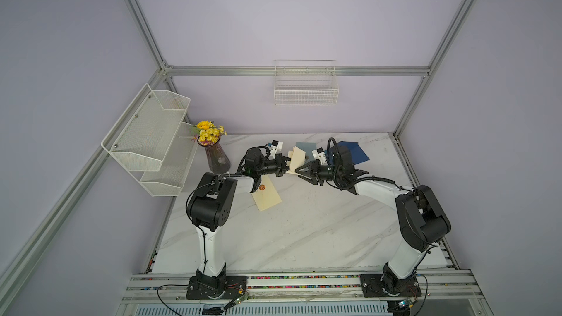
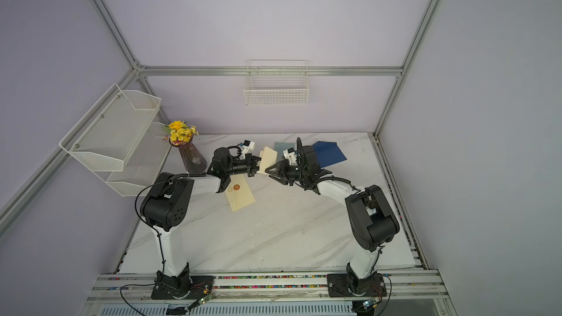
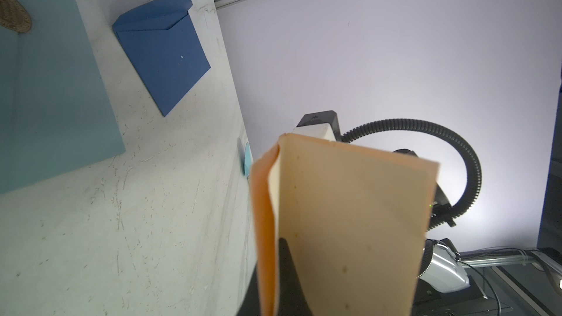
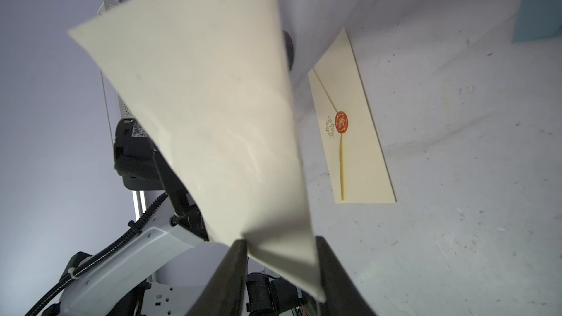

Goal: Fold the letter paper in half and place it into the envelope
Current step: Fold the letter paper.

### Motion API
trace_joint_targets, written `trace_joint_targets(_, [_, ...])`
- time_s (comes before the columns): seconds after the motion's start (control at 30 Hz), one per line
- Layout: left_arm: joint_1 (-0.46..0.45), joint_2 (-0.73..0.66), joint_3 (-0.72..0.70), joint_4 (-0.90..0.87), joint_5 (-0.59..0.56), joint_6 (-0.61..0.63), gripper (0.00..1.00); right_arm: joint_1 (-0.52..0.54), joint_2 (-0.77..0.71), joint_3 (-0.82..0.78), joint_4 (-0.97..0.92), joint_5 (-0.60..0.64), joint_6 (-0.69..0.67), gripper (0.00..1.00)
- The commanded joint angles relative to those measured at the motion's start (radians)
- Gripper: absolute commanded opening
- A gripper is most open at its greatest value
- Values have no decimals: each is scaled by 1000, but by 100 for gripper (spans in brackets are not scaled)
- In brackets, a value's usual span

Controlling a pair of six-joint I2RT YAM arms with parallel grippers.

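Nearest on the marble table, partly hidden by the left forearm, lies the cream envelope with its red seal. Beyond it, the left gripper pinches the folded letter paper clear of the table. The right gripper stands part-way apart astride the paper's opposite corner; whether it grips, I cannot tell. Farthest back lies a dark blue envelope.

In both top views illum. is even, diffuse and bright, w/ only soft shadows on the table and wide-angle stretch toward the edges, whereas in the wrist views the letter paper sits close to lens, soft-focus, and the left-wrist view has a glare hotspot on the wall.
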Motion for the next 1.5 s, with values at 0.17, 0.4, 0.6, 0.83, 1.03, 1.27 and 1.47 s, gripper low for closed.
trace_joint_targets(0.17, [-6,-7,-19,113,0,-37,27,3,-33,-19,40,15,0,8])
trace_joint_targets(0.4, [27,-57,-29,-18,23,67,70,3,-79,-17,-36,27,-47,0])
trace_joint_targets(0.6, [62,-67,13,-180,71,198,97,3,-132,-39,-117,17,-97,0])
trace_joint_targets(0.83, [88,-92,90,-488,56,496,100,3,-187,-50,-216,-24,-148,0])
trace_joint_targets(1.03, [89,-81,79,-392,98,518,100,3,-181,-23,-255,-94,-169,0])
trace_joint_targets(1.27, [120,-111,42,-306,81,487,100,2,-180,11,-345,-74,-207,0])
trace_joint_targets(1.47, [138,-156,1,-264,80,452,100,-6,-186,-2,-381,-12,-211,0])
